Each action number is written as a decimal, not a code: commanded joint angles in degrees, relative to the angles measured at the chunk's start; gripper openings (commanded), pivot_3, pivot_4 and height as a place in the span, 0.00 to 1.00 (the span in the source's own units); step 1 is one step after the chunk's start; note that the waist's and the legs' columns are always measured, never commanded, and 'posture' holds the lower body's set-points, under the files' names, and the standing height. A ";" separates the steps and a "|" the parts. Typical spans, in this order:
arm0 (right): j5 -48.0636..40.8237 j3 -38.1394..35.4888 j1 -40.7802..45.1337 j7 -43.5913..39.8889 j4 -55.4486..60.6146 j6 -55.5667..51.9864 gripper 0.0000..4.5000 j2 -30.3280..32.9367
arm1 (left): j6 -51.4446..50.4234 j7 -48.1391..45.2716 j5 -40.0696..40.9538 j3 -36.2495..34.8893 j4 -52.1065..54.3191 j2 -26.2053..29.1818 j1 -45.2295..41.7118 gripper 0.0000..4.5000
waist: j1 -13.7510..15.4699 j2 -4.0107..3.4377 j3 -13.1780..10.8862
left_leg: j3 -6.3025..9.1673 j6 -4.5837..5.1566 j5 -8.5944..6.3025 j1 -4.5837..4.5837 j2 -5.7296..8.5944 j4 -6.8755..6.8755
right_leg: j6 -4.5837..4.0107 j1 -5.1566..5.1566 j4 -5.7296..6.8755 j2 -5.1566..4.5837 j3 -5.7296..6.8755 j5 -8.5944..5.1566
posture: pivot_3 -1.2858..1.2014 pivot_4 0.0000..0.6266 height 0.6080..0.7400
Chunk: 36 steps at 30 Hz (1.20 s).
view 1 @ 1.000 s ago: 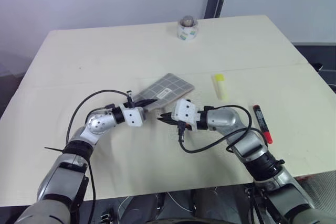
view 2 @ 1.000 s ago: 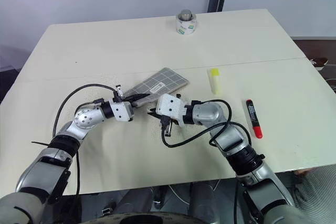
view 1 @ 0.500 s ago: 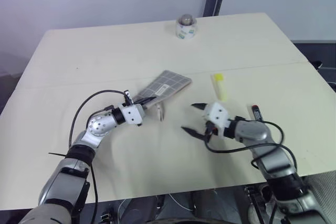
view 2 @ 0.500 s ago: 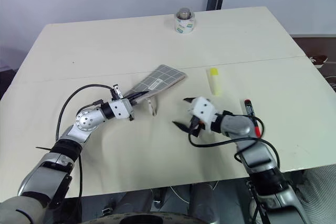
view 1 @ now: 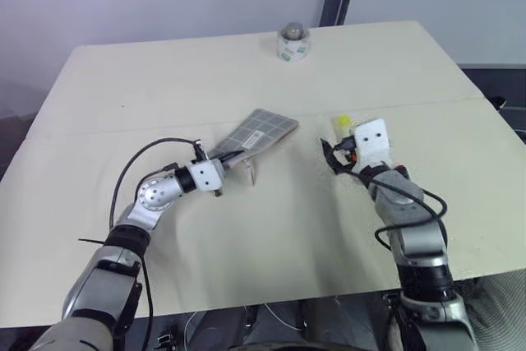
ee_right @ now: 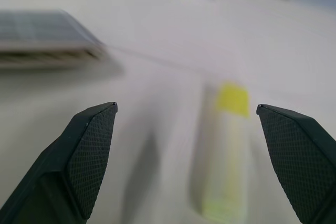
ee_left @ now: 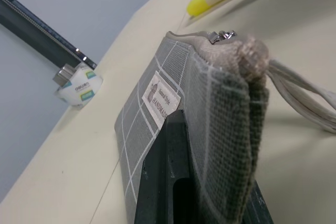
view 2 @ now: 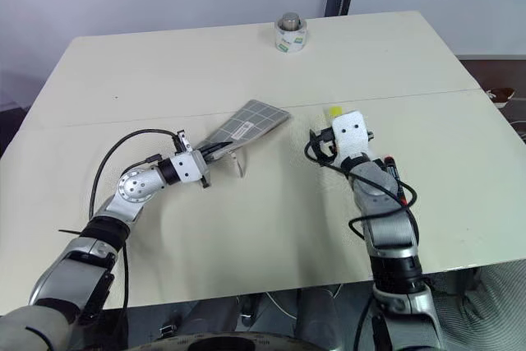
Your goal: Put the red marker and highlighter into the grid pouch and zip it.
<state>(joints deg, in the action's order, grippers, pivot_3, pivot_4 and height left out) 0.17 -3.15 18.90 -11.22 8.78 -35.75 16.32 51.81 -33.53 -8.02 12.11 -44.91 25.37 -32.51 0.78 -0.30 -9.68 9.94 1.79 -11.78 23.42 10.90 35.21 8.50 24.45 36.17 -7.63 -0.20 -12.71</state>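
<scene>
Highlighter [ee_right: 224, 161], judged light, stiff and slick, lay ahead between the spread right gripper [ee_right: 194, 156] fingers, best pinched mid-barrel, while the grid pouch [ee_left: 173, 114] was held pinched by the left gripper [ee_left: 181, 192].

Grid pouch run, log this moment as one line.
left gripper: shut on grid pouch | right gripper: open, facing highlighter | pens: outside pouch

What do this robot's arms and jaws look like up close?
Both arms are silvery grey metal with black joint bands and loose black cables looping alongside. Each wrist ends in a boxy white block. The left gripper and right gripper each carry two black fingers, wedge-shaped with a fine cross-hatched texture.
</scene>
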 commanded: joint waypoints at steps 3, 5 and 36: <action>-1.60 -2.44 2.01 0.14 -3.40 -8.63 0.98 0.96 | 1.35 0.67 0.16 -0.98 -0.36 0.62 -1.06 0.00 | -0.12 -0.02 0.01 | 0.00 0.01 0.00 0.00 0.00 -0.04 | 0.00 0.00 -0.02 -0.01 0.00 0.00 | 0.52 0.24 1.00; -4.56 -4.17 2.01 -1.04 -3.16 -11.94 0.93 0.03 | 1.45 0.92 0.20 -1.21 -0.22 0.92 -0.66 0.00 | -0.11 0.00 0.01 | 0.00 0.03 -0.01 0.00 0.01 -0.04 | 0.00 0.00 -0.01 -0.02 0.00 0.00 | 0.52 0.24 1.00; -12.95 5.60 -3.88 -27.52 13.60 6.85 0.18 15.11 | -16.27 -24.27 25.44 -10.09 10.82 -2.29 3.13 0.00 | -0.12 0.07 -0.03 | -0.01 0.09 -0.04 0.07 -0.02 0.11 | 0.04 -0.03 -0.08 -0.03 0.02 -0.02 | 0.52 0.24 1.00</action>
<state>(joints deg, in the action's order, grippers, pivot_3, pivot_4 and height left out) -12.41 3.29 13.57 -39.26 21.86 -29.94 31.54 35.18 -57.32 16.95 3.05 -36.51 22.79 -29.58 0.66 -0.22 -9.70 9.93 1.88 -11.83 23.49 10.88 35.32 8.54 24.42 36.09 -7.65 -0.19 -12.73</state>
